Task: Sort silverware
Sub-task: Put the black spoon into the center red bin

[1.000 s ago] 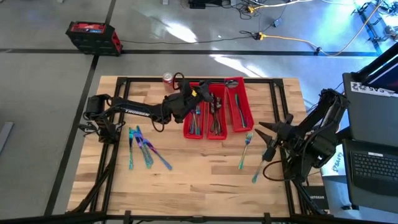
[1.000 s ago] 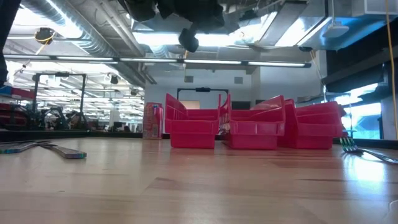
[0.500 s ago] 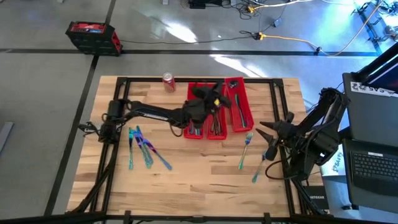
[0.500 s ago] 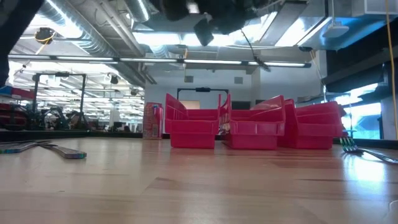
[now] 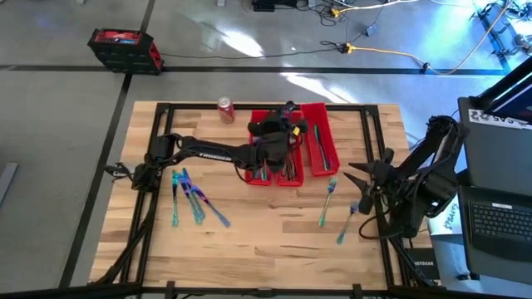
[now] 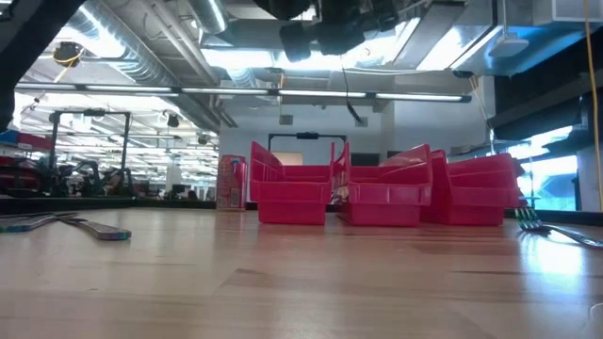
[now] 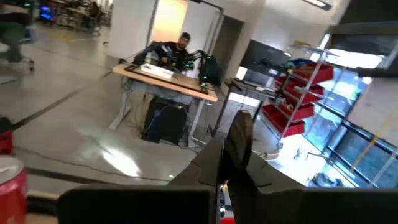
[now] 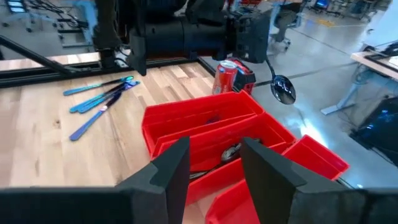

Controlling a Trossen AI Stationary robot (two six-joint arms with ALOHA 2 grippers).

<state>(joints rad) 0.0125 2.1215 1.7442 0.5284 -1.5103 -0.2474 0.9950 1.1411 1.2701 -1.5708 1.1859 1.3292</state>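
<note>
The spoon (image 8: pixel 283 91) hangs in the air from my left pincer (image 5: pixel 284 129), bowl downward, above the far end of the three red bins (image 5: pixel 323 159). I cannot tell which bin it is exactly over. My left pincer is fully closed, pinching the spoon by its thin handle. My left arm stretches out from the table's left side across to the bins.

The bins stand side by side at the table's far middle and already hold pieces. There are teal ones (image 5: pixel 260 169) in the left bin, dark ones (image 5: pixel 288 169) in the middle bin and a single teal one in the right bin.

A loose cluster of teal-blue pieces (image 5: pixel 189 199) lies on the bare wood near the left arm's base, well apart from the bins. Two forks lie on the other side. One fork (image 5: pixel 329 199) is just beside the right bin's near corner, and another fork (image 5: pixel 345 226) is nearer the table's front edge.

My right pincer (image 5: pixel 360 188) hovers at the right edge of the table (image 5: pixel 266 245), near those two forks. Its fingers (image 8: pixel 166 173) stand about a third apart with nothing between them, pointing across toward the bins.

A red soda can (image 5: pixel 224 105) stands upright at the far edge, just left of the bins.
</note>
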